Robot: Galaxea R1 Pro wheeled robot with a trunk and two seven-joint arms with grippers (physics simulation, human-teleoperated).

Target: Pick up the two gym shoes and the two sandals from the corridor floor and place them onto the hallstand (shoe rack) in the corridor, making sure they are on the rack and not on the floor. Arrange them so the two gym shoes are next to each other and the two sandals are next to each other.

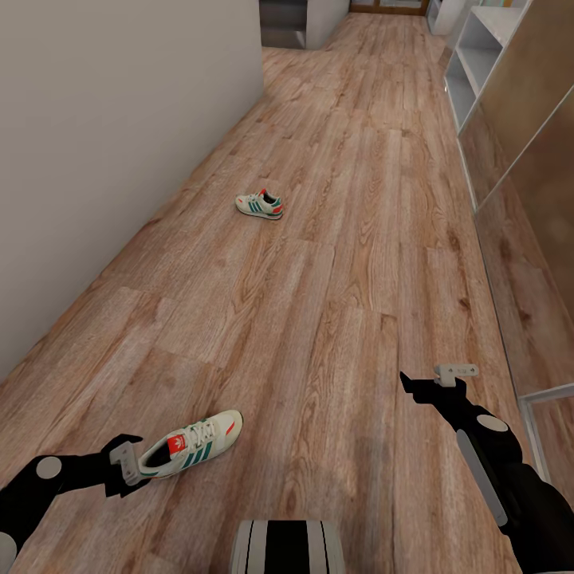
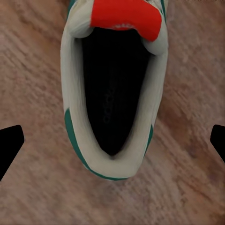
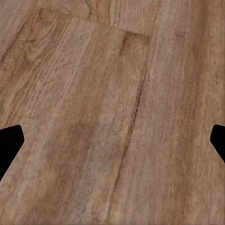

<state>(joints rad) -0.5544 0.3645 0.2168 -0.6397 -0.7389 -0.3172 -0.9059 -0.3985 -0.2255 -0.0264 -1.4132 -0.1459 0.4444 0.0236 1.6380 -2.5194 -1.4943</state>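
Hovering my left gripper (image 2: 112, 143), fingers (image 2: 10, 143) spread wide, straddling the near gym shoe's (image 1: 191, 444) heel, long axis pointing away; right gripper (image 3: 112, 140) also wide, well apart.

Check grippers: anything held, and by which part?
Nothing held. Left gripper is open, fingers wide apart either side of the near sneaker's heel, not touching. Right gripper is open over bare floor.
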